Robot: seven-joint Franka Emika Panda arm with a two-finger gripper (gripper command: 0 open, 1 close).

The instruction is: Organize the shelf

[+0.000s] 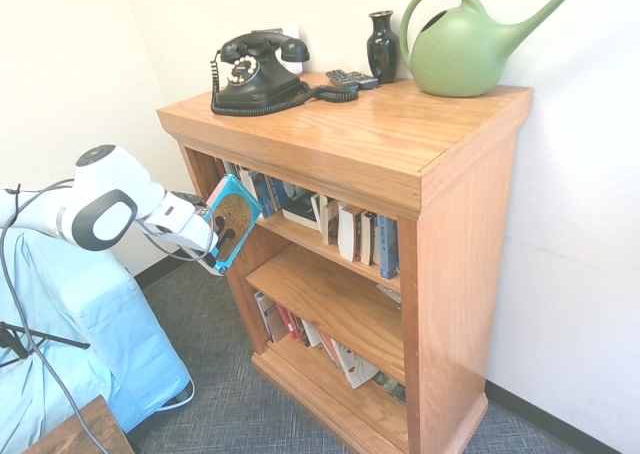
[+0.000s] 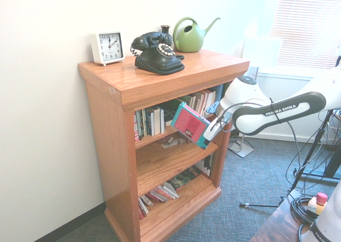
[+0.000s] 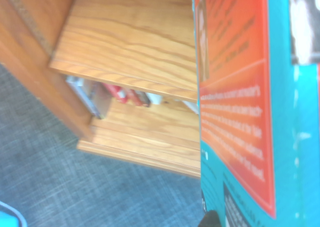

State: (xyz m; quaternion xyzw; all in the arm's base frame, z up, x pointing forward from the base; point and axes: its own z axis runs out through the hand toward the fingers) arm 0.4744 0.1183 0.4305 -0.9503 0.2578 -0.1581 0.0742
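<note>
Bookcase (image 1: 330,139), orange-brown wood: stands before the fingers of the gripper (image 1: 213,261), its thick top above them. Both exterior views show this.

White arm (image 1: 105,212): reaches to the bookcase's open front.

Blue-covered bulk (image 1: 90,319): on the arm's side, lower than the fingers. First exterior view only.

White lamp (image 2: 261,53): beyond the arm, higher than the fingers. Second exterior view only.

Green watering can (image 1: 460,54): on the top, above the fingers, at the far end from the square white clock (image 2: 108,47). Clock shows only in the second exterior view.

Black rotary telephone (image 1: 260,74): on the top, above the fingers, coiled cord beside it.

Upper book row (image 1: 355,236): inside, past the fingers. Lower book row (image 1: 325,346): well below them, several books leaning.

Teal-edged book (image 1: 232,222): fingers closed on it near its lower end, tilted. First exterior view gives a round brown design; second a pink-red panel. Wrist view adds lines of print, too blurred to read.

Dark vase (image 1: 382,49): on the top, between telephone and can. Dark remote (image 1: 352,79): near the vase, clear only in the first exterior view.
</note>
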